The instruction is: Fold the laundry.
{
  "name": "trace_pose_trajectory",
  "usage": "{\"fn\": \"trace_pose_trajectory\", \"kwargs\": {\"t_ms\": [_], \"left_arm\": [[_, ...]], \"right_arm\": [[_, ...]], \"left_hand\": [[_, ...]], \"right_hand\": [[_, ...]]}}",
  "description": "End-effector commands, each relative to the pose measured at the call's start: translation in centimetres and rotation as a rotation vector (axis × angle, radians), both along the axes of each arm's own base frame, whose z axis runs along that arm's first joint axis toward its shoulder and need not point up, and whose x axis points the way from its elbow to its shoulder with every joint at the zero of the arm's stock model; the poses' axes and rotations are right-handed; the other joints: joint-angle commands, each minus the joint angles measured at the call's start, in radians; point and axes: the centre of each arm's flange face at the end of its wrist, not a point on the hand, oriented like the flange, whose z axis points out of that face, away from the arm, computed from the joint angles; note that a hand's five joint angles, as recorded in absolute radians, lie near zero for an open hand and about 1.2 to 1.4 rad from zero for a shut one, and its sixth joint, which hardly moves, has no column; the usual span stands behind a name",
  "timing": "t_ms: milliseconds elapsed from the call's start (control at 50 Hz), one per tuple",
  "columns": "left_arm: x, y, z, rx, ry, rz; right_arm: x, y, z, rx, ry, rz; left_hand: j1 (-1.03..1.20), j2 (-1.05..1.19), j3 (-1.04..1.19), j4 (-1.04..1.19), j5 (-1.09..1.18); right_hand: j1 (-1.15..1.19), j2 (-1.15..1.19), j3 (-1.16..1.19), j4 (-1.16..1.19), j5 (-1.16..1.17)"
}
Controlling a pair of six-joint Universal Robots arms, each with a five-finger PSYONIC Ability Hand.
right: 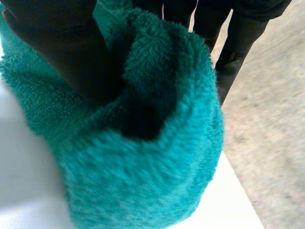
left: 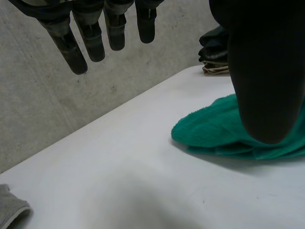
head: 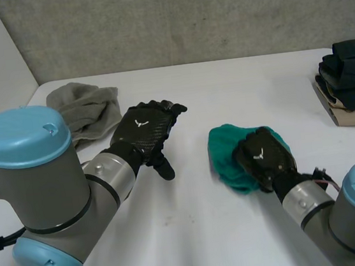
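A green towel (head: 225,156) lies bunched near the middle of the white table (head: 237,94). My right hand (head: 263,155) rests on its near right side, fingers curled into the cloth. In the right wrist view the towel (right: 143,167) is gathered into a thick fold between the thumb (right: 62,43) and the fingers (right: 238,33). My left hand (head: 142,130) hovers over bare table to the left of the towel, open with straight fingers (left: 90,38) and holding nothing. In the left wrist view, the towel (left: 219,129) lies beyond its thumb (left: 267,71).
A crumpled grey cloth (head: 82,108) lies at the back left, just behind my left hand, and its corner (left: 9,210) shows in the left wrist view. A pile of dark folded clothes (head: 350,68) sits on folded tan cloth (head: 346,117) at the right edge. A concrete wall (head: 183,17) stands behind the table.
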Motion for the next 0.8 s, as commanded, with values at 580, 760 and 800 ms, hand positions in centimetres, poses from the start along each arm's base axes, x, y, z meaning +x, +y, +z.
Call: {"fn": "trace_pose_trajectory", "kwargs": {"t_ms": [580,760,800], "left_arm": [[-0.2,-0.7,2.1,-0.059,0.035,0.008],[-0.2,-0.5,0.9,-0.030,0.012,0.005],[-0.2,-0.5,0.8,-0.025,0.010,0.006]], "right_arm": [[-15.7,-27.4,20.8,-0.604,-0.549,-0.224],[-21.4,-30.7,10.7,-0.520,-0.448,-0.191],[-23.6,-30.9,7.5,-0.450,-0.445,-0.185]], "left_hand": [[0.054,0.018,0.008,0.016,-0.004],[0.054,0.018,0.008,0.016,-0.004],[0.054,0.018,0.008,0.016,-0.004]], "right_hand": [[0.381,0.255,0.241,0.227,0.302],[0.381,0.255,0.241,0.227,0.302],[0.381,0.255,0.241,0.227,0.302]]}}
